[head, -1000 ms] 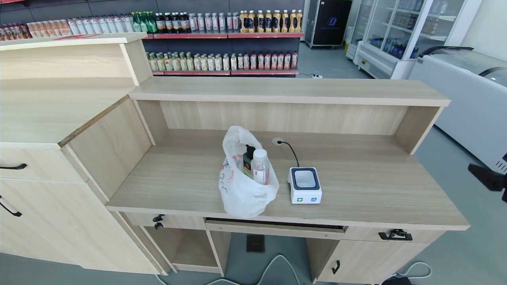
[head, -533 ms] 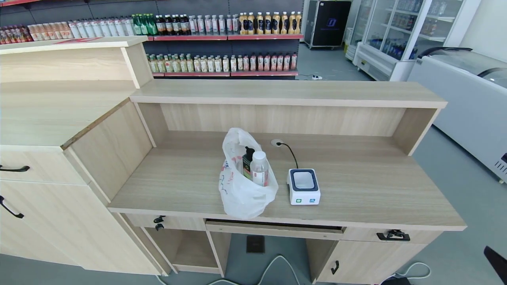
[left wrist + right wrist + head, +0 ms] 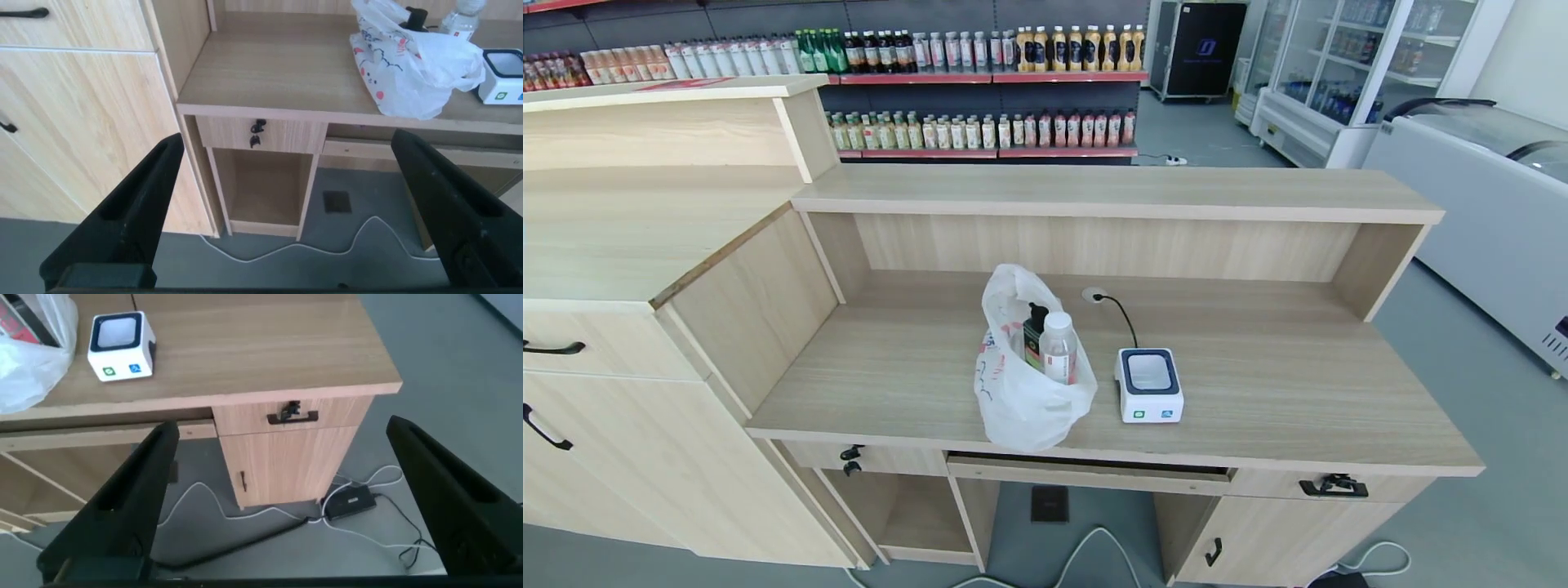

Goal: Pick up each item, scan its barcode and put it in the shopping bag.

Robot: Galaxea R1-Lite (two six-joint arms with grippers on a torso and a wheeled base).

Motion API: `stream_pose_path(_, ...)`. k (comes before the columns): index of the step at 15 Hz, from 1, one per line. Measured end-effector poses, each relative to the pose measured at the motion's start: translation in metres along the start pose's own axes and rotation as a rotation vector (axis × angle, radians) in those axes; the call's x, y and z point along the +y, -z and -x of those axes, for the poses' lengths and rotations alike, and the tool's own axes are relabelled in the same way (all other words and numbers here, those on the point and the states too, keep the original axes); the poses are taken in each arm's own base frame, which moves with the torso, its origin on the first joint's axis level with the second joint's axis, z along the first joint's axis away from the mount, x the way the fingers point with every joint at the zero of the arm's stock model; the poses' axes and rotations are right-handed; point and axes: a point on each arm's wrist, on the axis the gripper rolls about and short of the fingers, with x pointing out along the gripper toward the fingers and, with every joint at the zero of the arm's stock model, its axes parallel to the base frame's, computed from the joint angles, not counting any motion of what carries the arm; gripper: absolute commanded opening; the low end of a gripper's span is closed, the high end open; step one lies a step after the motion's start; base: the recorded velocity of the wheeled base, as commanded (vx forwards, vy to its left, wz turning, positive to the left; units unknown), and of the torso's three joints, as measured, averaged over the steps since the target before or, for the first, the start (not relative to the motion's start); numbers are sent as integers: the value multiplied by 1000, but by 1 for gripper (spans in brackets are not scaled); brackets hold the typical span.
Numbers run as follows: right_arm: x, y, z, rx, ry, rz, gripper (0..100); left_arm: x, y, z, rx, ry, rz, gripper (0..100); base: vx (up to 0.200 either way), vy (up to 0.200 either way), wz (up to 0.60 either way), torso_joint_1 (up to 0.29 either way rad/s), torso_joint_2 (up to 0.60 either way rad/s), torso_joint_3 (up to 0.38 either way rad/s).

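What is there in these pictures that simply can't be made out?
Head view: the lower parts of the clear bottle and the dark bottle are hidden by the shopping bag; anything else beneath them cannot be told.
Head view: the bottles' barcodes are too small to find.
Left wrist view: the scanner is cut off by the picture's edge.
Right wrist view: most of the shopping bag is cut off at the edge.

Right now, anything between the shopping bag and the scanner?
Nothing. The head view shows just a narrow strip of bare counter between the shopping bag and the scanner. The right wrist view shows the same gap.
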Motion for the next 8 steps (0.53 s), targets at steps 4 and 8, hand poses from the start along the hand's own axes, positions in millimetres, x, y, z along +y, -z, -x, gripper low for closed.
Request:
stream_pose_path(4,-1,1,4,-46,1,-17,100,0,0,0,0,0,0,100,0,0,0,0,0,0)
stream_pose_path(8,-1,1,5,-57,1,-18,100,0,0,0,0,1,0,100,0,0,0,0,0,0)
